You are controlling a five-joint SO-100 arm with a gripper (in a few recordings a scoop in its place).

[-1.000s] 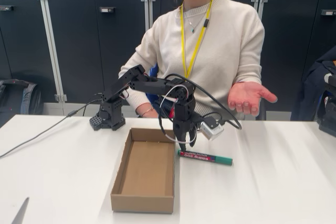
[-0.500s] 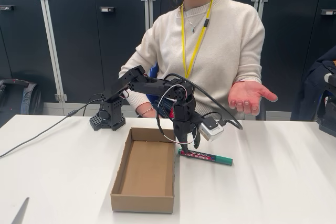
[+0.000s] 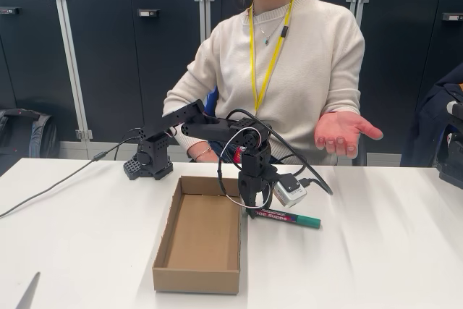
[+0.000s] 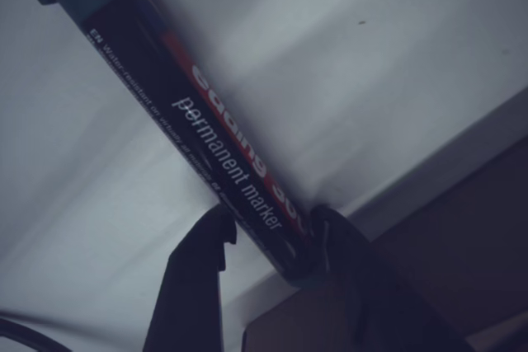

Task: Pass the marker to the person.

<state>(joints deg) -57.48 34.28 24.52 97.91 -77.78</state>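
Observation:
The marker [image 3: 288, 218] lies on the white table [image 3: 376, 251], just right of the cardboard box, green cap pointing right. My gripper [image 3: 253, 206] is lowered over its left end. In the wrist view the dark barrel with its white print [image 4: 206, 138] runs diagonally, and my gripper [image 4: 268, 222] has a finger on each side of its lower end, closing on it. The person [image 3: 289, 70] sits behind the table in a cream sweater, holding an open palm [image 3: 341, 132] up at the right, above and behind the marker.
An open, shallow cardboard box [image 3: 199, 240] stands directly left of the marker and my gripper. My arm's base [image 3: 148, 163] sits at the table's back left, with a cable [image 3: 58, 184] trailing left. Dark cabinets [image 3: 108, 56] line the back.
My gripper has dropped lower onto the marker's left end and its wrist has tilted down. The marker and the person's raised palm have stayed where they were.

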